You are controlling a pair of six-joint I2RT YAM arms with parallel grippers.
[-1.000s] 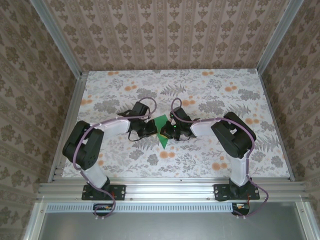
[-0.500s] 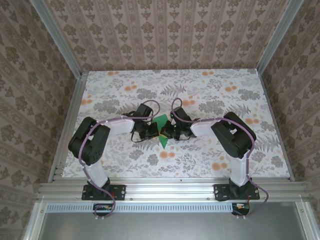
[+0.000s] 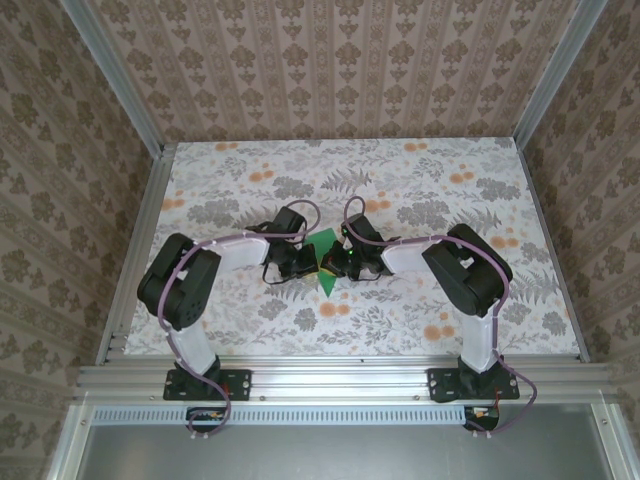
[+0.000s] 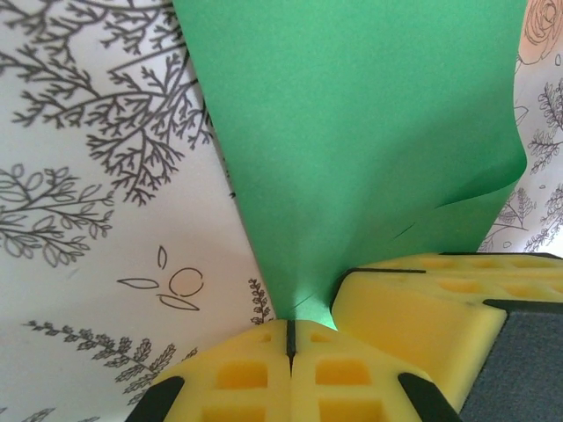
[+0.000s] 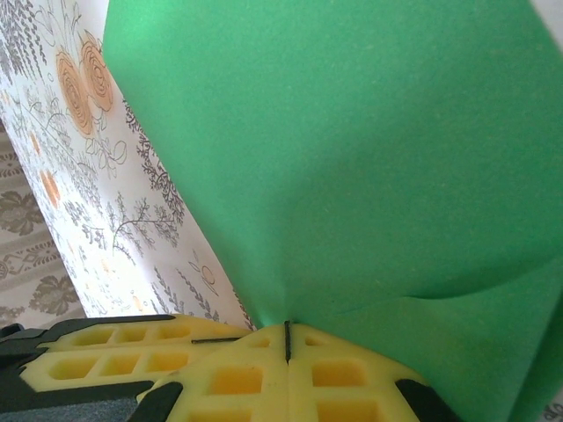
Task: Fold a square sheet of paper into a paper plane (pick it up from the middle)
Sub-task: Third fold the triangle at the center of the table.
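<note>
The square sheet of paper [image 3: 326, 279] is bright green and sits mid-table, lifted between both grippers. My left gripper [image 3: 313, 264] meets it from the left and my right gripper [image 3: 337, 264] from the right, tips nearly touching. In the left wrist view the yellow jaws of the left gripper [image 4: 288, 337] are shut, and the paper [image 4: 352, 132] runs into their seam and bows upward. The right gripper's fingers [image 4: 422, 299] press in close beside. In the right wrist view the right gripper [image 5: 288, 338] is shut on the paper's [image 5: 352, 158] edge, with the left fingers [image 5: 97, 356] alongside.
The floral table [image 3: 420, 310] spreads out around the grippers. Aluminium rails [image 3: 140, 230] and patterned walls [image 3: 330, 70] close it in on the left, right and back. Both arms' elbows [image 3: 470, 270] rise above the near half of the table.
The left arm's elbow swung right and its gripper sank slightly at the paper. Both grippers' jaws closed the last bit. The right arm barely moved.
</note>
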